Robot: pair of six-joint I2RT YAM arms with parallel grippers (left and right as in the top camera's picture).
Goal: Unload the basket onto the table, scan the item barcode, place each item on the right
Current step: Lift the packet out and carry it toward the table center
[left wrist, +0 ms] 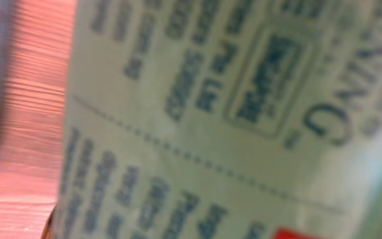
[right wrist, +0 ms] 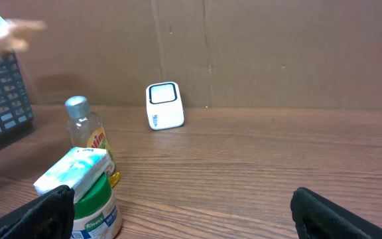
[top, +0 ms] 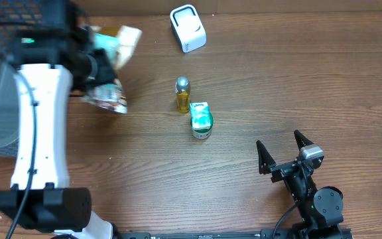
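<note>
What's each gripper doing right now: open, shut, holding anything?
Left gripper: closed on a pale printed packet.
Right gripper: open, holding nothing.

The package (left wrist: 204,119) filling the left wrist view carries rows of blurred dark print and a boxed block of lettering. Of all this only large letters ending in "ING", near its right edge, can be made out. The bottle (right wrist: 91,143) has a yellow label with red lettering, the tissue pack (right wrist: 71,171) and green tub (right wrist: 97,206) just beside the bottle bear logos, and the white scanner (right wrist: 164,105) behind the bottle shows a short blue line, all too small to read.
</note>
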